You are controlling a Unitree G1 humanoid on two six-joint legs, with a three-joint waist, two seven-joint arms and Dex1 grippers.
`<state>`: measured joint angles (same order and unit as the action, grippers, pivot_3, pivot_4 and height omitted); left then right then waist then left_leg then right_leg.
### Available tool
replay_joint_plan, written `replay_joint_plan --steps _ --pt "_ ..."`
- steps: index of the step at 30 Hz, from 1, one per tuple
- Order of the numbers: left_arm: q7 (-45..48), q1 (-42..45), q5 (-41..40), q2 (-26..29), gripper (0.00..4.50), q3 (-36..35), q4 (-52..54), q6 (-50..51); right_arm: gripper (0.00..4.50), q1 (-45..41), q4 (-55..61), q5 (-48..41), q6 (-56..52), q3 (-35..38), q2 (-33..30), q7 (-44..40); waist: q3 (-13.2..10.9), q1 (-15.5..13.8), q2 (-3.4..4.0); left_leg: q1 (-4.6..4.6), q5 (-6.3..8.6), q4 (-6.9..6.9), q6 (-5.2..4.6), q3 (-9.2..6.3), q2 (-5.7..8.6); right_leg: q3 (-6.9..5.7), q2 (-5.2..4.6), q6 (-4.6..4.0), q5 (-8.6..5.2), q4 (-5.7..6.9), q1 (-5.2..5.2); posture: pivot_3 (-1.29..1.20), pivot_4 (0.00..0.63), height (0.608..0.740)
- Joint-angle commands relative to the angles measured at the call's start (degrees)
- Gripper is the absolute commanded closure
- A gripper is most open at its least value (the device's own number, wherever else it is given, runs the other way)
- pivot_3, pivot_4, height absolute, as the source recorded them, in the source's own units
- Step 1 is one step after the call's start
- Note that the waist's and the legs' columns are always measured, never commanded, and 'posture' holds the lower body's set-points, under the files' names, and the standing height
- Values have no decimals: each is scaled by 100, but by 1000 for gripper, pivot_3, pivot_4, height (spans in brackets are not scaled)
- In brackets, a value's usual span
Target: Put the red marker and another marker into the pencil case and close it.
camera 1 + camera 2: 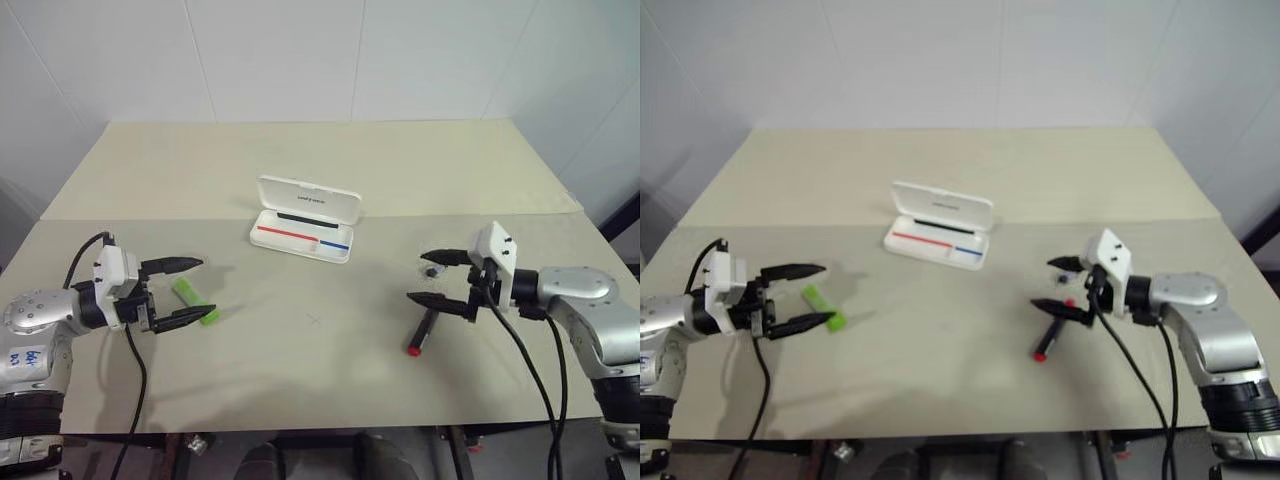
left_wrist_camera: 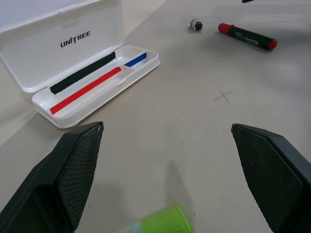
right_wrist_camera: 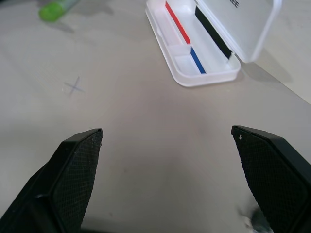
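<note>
White plastic at desk centre: the pencil case lies open, lid up toward 12 o'clock, tray w/ red-and-blue stripe facing the robot, nothing loaded yet. Both arms hover low over the desk, either side of the case.

Left end effector: fingers spread wide, empty, pointing roughly 3 o'clock. The green highlighter lies on the desk right betw. its two fingertips, long axis running approx. 11-to-5 in the head view, i.e. across the line of the fingers. The left wrist view catches just its near end at the frame edge, but the fingertips are still well above it.

Right end effector: likewise spread, empty, pointing roughly 9 o'clock and tipped a little down. The red marker lies just beside and below it, toward 6–7 o'clock from the fingertips, long axis near 12-to-6 w/ a slight lean, red end nearest the robot. A small dark object, prob. a loose cap, sits betw. the right fingers.

Judgement: each marker belongs to the arm on its own side; the right is nearer a grasp. The case sits at approx. 1–2 o'clock from the highlighter and 10–11 o'clock from the red marker, well apart from both.
</note>
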<state>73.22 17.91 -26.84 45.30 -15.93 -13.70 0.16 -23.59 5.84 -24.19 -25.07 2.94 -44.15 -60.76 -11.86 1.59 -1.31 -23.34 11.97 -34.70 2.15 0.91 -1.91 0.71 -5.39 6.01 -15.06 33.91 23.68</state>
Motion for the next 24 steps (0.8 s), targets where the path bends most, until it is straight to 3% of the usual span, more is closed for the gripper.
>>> replay_joint_plan --steps 1,8,14,24 --pt "-16 169 -121 43 21 -43 180 62 0 -173 232 -104 8 18 154 120 0 2 0 0 0 -1 0 -1 0 -1 0 0 0 0 0 0 150 740" --pt "92 208 -212 122 21 -51 317 286 0 -568 73 245 95 -430 561 306 0 1 -1 0 0 -12 0 -1 -3 -1 3 -3 1 6 -1 0 150 740" --pt "-58 130 -440 46 21 -250 633 430 0 -1536 -458 755 -432 -1171 953 571 0 31 -1 1 1 -16 -1 -2 -7 -1 4 -7 2 10 0 0 150 740" --pt "-577 -181 -603 -193 21 -431 1219 503 0 -3340 -3302 1920 119 -2019 1807 568 1 13 -1 -5 5 -21 -1 -4 -9 -4 5 -7 4 18 5 0 150 740"
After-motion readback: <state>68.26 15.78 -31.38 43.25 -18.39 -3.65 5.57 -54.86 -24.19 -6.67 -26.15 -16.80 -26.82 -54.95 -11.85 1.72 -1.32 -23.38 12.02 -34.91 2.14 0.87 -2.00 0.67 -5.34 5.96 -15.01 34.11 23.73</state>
